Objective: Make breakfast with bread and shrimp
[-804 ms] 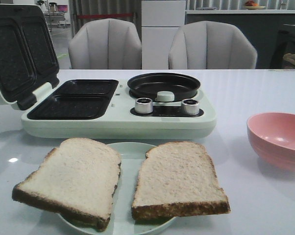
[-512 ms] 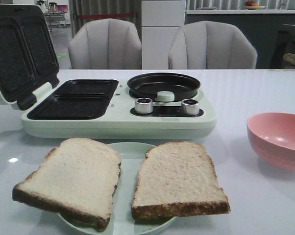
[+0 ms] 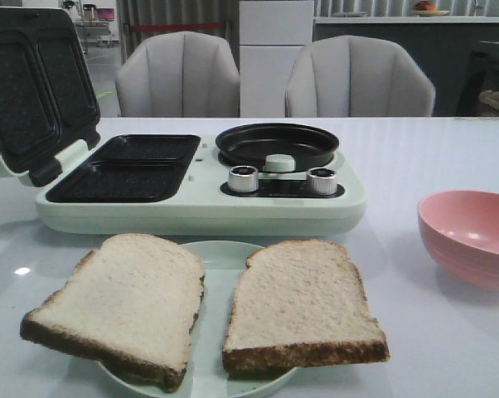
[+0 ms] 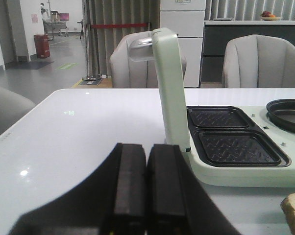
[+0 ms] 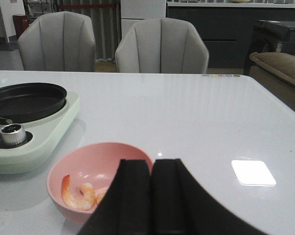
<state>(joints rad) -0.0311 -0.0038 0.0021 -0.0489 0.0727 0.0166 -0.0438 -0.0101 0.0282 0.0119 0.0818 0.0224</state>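
We hold both grippers, left (image 4: 146, 188) and right (image 5: 151, 196), closed and empty; the bread (image 3: 121, 303) lies on the plate (image 3: 219, 253) nearer our left, while the shrimp (image 5: 79, 193) lies in the bowl (image 5: 69, 169) just ahead of our right

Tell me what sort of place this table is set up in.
Probably a dining or show area in an open-plan lab or office, not a home kitchen: a white table with padded chairs, a breakfast maker, and a roped barrier on a concrete floor behind.
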